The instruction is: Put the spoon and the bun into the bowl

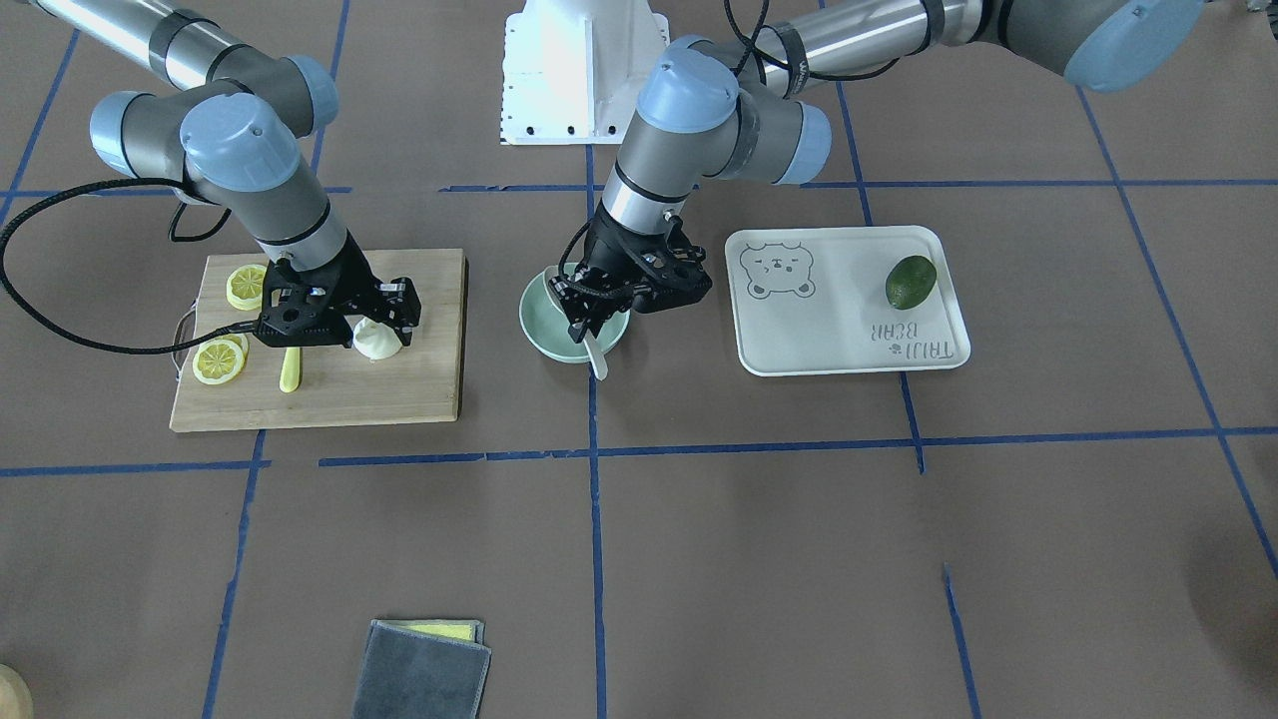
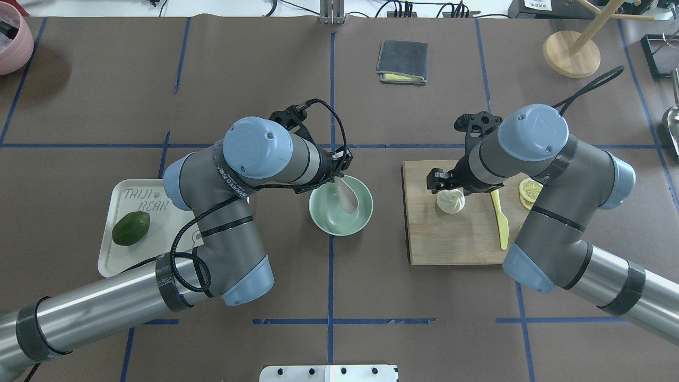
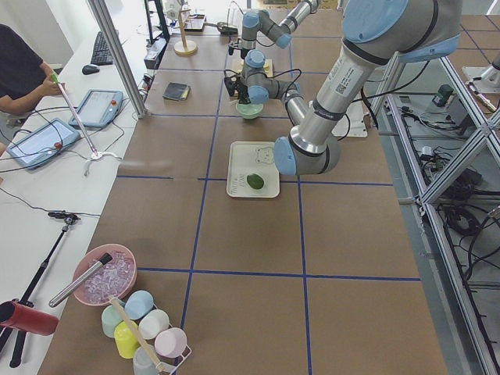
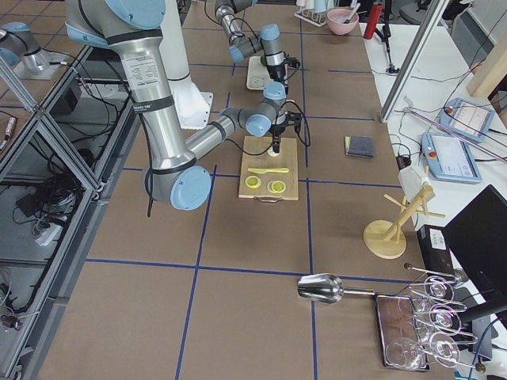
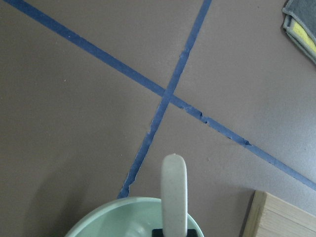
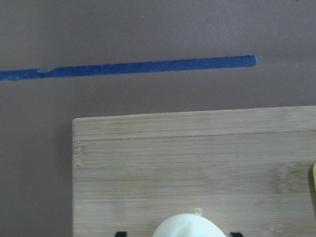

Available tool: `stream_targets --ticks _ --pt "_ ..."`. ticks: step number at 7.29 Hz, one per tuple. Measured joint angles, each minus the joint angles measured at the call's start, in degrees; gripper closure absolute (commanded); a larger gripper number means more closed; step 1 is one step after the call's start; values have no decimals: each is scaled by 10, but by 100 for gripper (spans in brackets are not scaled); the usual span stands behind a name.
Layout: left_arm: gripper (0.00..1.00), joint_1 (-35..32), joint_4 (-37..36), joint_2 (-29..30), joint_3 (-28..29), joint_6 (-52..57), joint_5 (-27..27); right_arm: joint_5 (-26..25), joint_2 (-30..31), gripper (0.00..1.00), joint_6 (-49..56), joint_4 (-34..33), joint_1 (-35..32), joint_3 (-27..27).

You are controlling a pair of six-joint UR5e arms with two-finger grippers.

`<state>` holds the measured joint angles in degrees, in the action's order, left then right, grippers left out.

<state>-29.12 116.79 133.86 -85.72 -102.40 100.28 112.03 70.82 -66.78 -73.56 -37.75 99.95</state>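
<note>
The mint-green bowl [image 2: 323, 223] stands at the table's middle and also shows in the front view [image 1: 539, 325]. My left gripper [image 1: 587, 330] is over the bowl, shut on the off-white spoon [image 2: 348, 197]. The spoon is tilted, its scoop inside the bowl and its handle [image 5: 174, 190] reaching out over the bowl's far rim [image 5: 123, 217]. The white pleated bun [image 2: 450, 202] sits on the wooden cutting board [image 2: 445, 241]. My right gripper [image 2: 448, 187] is low over the bun, open, with a fingertip [image 6: 121, 233] on each side of the bun [image 6: 187, 226].
A yellow plastic knife [image 2: 499, 217] and lemon slices [image 2: 529, 191] lie on the board beside the bun. A cream bear-printed tray [image 2: 114, 260] with a green fruit [image 2: 131, 228] is on my left. A folded grey cloth [image 2: 402, 61] lies at the far side.
</note>
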Motion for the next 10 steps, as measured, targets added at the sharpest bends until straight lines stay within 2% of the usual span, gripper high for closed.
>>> stream_targets --ticks 2,3,4,10 --pt "100 -1 1 0 3 0 -3 1 0 100 3 -1 0 0" --pt "69 -1 2 0 4 0 -8 1 0 100 3 -1 0 1" --pt "1 -1 3 0 4 1 -10 1 0 100 3 -1 -1 1" --pt "0 -9 8 -1 0 21 -9 12 -2 100 2 -7 -21 20"
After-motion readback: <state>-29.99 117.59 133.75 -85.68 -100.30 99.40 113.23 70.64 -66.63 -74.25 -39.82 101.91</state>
